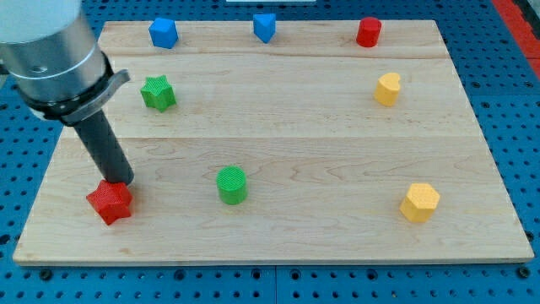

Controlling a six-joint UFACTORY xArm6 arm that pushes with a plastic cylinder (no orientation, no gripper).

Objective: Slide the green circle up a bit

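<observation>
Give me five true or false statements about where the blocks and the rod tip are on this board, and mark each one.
1. My tip is touching the green circle. False: it is at the red star, well to the view's left of the circle.
2. The green star lies nearer the view's top than the green circle. True.
3. Two blue blocks sit along the view's top edge. True.
4. The red cylinder sits at the view's bottom left. False: it is at the top right.
5. Both yellow blocks are on the view's right side. True.
</observation>
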